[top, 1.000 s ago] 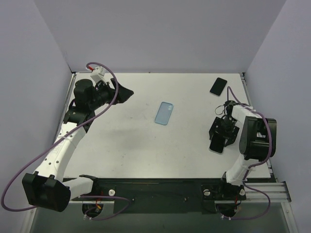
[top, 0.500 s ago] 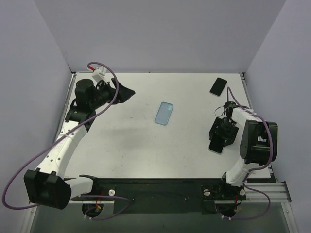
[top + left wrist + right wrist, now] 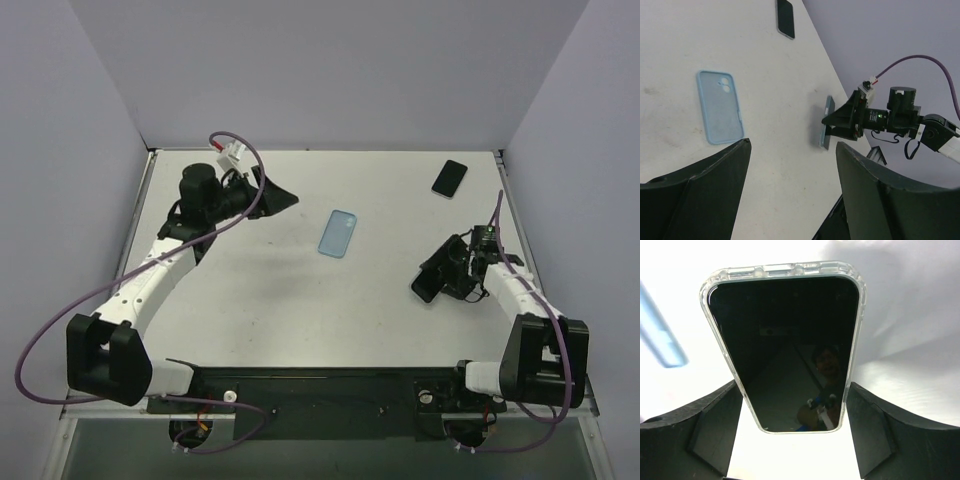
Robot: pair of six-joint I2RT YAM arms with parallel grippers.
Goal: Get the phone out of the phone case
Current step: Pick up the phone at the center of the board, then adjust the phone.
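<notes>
A black-screened phone point(image 3: 790, 340) sits in a clear phone case point(image 3: 785, 267). My right gripper point(image 3: 795, 390) is shut on the case's long edges near its lower end. In the top view the right gripper point(image 3: 450, 275) holds the cased phone point(image 3: 428, 284) tilted up off the table at the right. The left wrist view shows that phone point(image 3: 827, 122) edge-on. My left gripper point(image 3: 282, 196) hovers open over the back left of the table. Its fingers point(image 3: 715, 180) hold nothing, and the left gripper point(image 3: 792, 150) faces the right arm.
A light blue empty case point(image 3: 339, 233) lies flat mid-table, also seen in the left wrist view as the blue case point(image 3: 719, 105). A second black phone point(image 3: 450, 178) lies at the back right corner. Purple walls close in the white table point(image 3: 250, 300).
The right arm has swung out and lifted the cased phone, tilting it and carrying it slightly left. The left arm has reached further right towards the middle, gripper still open.
</notes>
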